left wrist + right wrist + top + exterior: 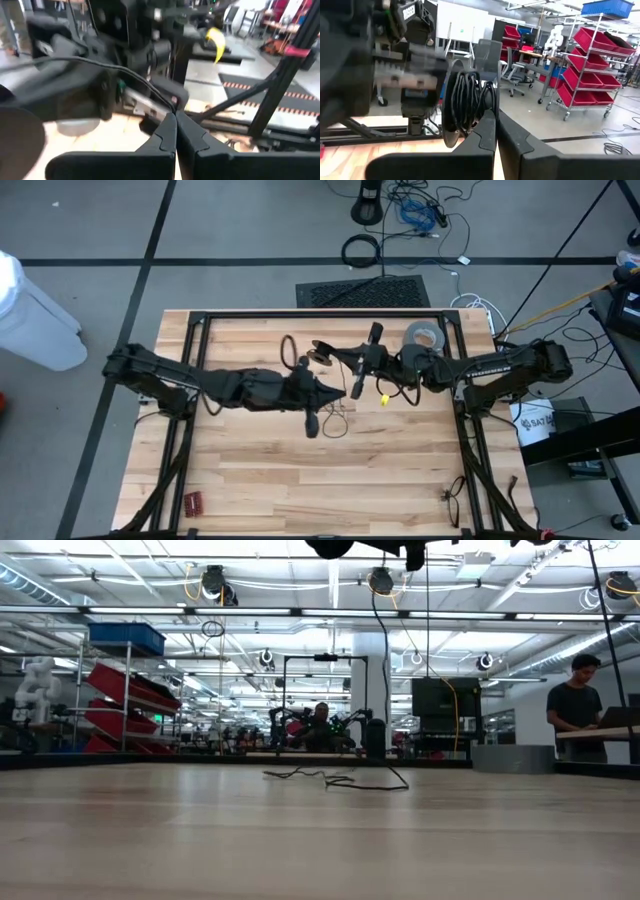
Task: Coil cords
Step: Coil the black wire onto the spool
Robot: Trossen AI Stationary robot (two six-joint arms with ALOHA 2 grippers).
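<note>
The thin black cord is partly wound onto a small spool point(465, 102) that my right gripper point(495, 116) is shut on, raised above the table's middle point(335, 358). My left gripper point(175, 116) is shut on a strand of the same cord; it faces the right gripper from the left point(316, 380). In the low view a strand point(375, 660) hangs down from above, and its slack end point(335, 778) lies on the tabletop. More loose loops point(290, 348) show beside the grippers in the high view. My left gripper pinches a single strand of the cord point(169, 101) at its fingertips, held clear of the table. From there the strand runs away in a slack arc point(90, 62) toward the other arm. My right gripper pinches the spool's edge between its two fingers, at one side of the bundle. The coil stands upright above the fingertips, lifted clear of the table.
A grey tape roll point(425, 335) lies at the table's far right, near the right arm. A small yellow piece point(383, 398) hangs from the right arm's cable near the middle. A red object point(192, 502) and a small black thing point(452, 498) lie near the front edge. People stand beyond the table point(578, 690).
</note>
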